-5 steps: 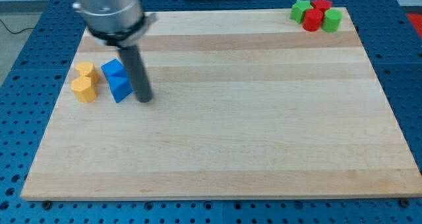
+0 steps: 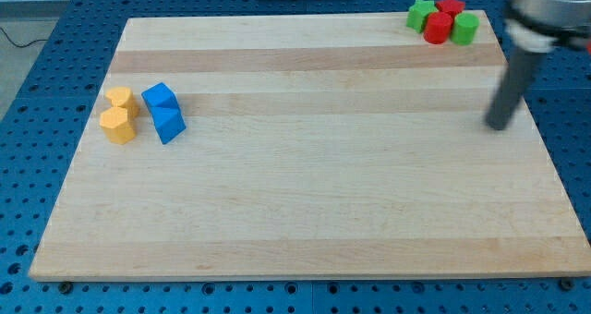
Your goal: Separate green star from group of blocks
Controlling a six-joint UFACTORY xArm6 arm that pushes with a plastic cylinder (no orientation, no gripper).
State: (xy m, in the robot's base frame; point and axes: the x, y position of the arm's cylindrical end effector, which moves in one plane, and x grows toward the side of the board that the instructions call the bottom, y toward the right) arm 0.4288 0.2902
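The green star [image 2: 421,15] sits at the view's top right corner of the wooden board [image 2: 305,166], at the left end of a tight group. It touches a red cylinder [image 2: 438,27]; a red star [image 2: 451,6] and a green cylinder [image 2: 464,28] complete the group. My tip [image 2: 499,126] is at the view's right side of the board, well below and to the right of the group, touching no block.
Two blue blocks [image 2: 163,112] and two yellow blocks [image 2: 118,114] stand close together at the view's left side of the board. A blue perforated table top [image 2: 37,92] surrounds the board.
My tip has swept from beside the blue blocks at the view's left across to the view's right side. No block has moved.
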